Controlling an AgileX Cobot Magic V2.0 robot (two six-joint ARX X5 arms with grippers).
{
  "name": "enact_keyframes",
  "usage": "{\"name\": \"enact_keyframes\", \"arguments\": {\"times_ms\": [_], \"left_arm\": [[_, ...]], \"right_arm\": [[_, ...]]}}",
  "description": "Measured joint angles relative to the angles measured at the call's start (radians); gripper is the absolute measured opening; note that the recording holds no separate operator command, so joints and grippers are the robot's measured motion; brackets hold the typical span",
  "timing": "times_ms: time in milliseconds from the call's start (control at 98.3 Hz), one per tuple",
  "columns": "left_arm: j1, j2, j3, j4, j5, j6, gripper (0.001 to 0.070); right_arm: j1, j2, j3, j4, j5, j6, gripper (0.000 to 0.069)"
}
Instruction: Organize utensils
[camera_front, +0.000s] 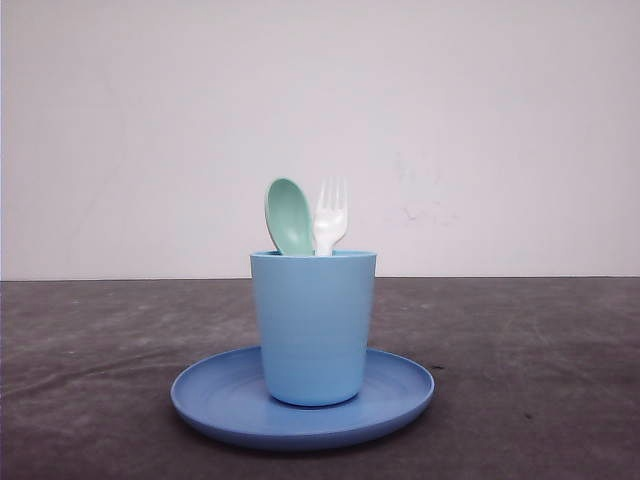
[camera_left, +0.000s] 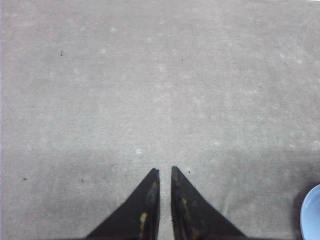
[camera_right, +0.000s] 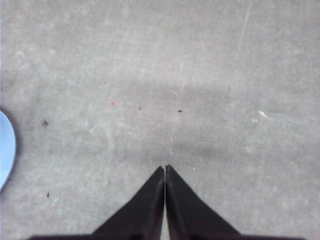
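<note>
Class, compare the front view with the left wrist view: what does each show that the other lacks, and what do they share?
Front view alone: a light blue plastic cup standing upright on the plate, holding a pale mint-green plastic spoon and a small white plastic fork, with a pale wall behind.

Left wrist view alone: the left hand, its black fingers nearly together, holding nothing, above bare table.

Shared: the grey table and the round blue plate, just a sliver of rim in the wrist view.

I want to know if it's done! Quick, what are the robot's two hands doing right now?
Left gripper: closed, holding nothing, over bare table.
Right gripper: closed, holding nothing, over bare table.
</note>
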Motion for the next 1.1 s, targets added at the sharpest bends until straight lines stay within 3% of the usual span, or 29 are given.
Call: {"name": "enact_keyframes", "arguments": {"times_ms": [183,437,560,743,1099], "left_arm": [[-0.005,-0.103,-0.090,0.088,-0.055,0.040,0.0014],[0.011,-0.418,-0.469,0.299,-0.061,0.054,0.0014],[0.017,-0.531,-0.590,0.315,-0.061,0.049,0.0014],[0.021,-0.612,-0.642,0.335,-0.065,0.037,0.0014],[0.030,-0.611,-0.666,0.400,-0.068,0.034,0.0014]], "right_arm": [[0.000,0.000,0.000,0.030,0.000,0.000,0.0000],[0.000,0.000,0.000,0.055,0.000,0.000,0.0000],[0.000,0.000,0.000,0.068,0.000,0.000,0.0000],[0.000,0.000,0.000,0.106,0.000,0.000,0.0000],[-0.001,0.002,0.000,0.154,0.000,0.000,0.0000]]}}
